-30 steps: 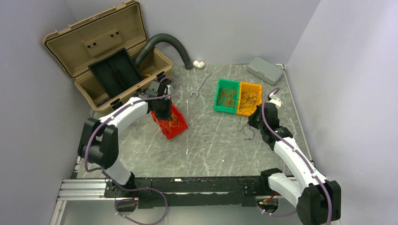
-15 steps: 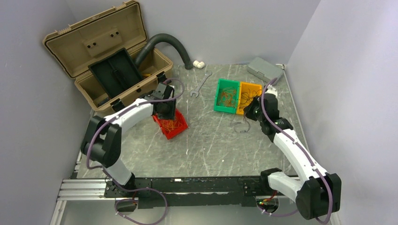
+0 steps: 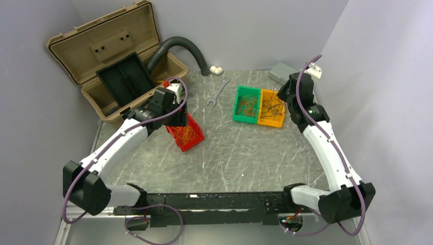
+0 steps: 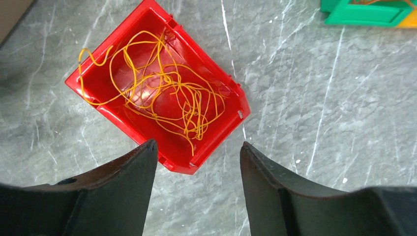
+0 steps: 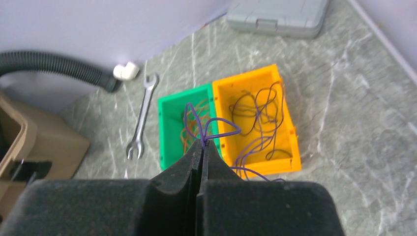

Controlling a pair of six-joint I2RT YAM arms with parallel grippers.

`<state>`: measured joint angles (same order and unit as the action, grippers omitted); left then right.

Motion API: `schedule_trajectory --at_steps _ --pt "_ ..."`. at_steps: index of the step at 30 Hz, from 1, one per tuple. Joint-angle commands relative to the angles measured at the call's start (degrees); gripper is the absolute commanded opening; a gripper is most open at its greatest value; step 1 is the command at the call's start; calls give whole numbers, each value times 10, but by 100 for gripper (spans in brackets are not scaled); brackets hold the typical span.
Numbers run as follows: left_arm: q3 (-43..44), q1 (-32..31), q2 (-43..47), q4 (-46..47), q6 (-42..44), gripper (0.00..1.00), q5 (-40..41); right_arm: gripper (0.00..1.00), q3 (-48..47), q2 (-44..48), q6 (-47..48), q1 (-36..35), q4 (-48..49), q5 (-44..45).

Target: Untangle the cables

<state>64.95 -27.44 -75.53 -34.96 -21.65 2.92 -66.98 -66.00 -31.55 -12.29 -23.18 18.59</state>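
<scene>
A red bin (image 4: 216,132) lies at an angle on the marble table and holds a loose tangle of yellow cables (image 4: 162,81). My left gripper (image 4: 198,144) hangs open just above the bin's near corner, with nothing between its fingers. My right gripper (image 5: 203,142) is shut on a thin purple cable (image 5: 221,132), whose loops trail down into the orange bin (image 5: 290,142). Dark cables (image 5: 260,110) lie in the orange bin, and orange cables (image 5: 189,130) in the green one. From above, the right gripper (image 3: 283,94) hovers by the orange bin (image 3: 273,122).
An open tan toolbox (image 3: 102,56) stands at the back left, with a dark corrugated hose (image 3: 178,43) curving behind it to a white fitting (image 3: 216,70). A wrench (image 3: 218,91) lies left of the green bin. A grey case (image 3: 284,71) sits at the back right.
My left gripper opened and drew back up from the red bin, leaving the yellow cables inside. My right arm rose and swung back over the bins, carrying the cable off the table.
</scene>
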Motion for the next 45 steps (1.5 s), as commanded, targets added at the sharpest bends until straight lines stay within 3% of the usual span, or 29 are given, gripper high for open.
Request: schedule_trajectory --at_steps 1,11,21,29,40,43,45 --pt "-11 -1 60 2 13 68 -1 0 -70 -39 6 10 -30 82" --pt "-58 -2 165 49 13 82 -72 0 -58 -119 -26 36 11 66" --pt "-55 -8 227 35 13 79 -86 0 -42 -242 -77 37 77 73" --pt "-66 -9 230 29 14 77 -87 0 -55 -344 -29 67 177 -56" --pt "-72 -11 225 47 10 75 -99 0 -30 -425 -66 103 145 -91" --pt "-72 -14 213 50 10 80 -103 0 -43 -439 -61 103 128 -104" --pt "-70 -15 210 43 5 95 -86 3 -32 -410 -48 102 139 -99"
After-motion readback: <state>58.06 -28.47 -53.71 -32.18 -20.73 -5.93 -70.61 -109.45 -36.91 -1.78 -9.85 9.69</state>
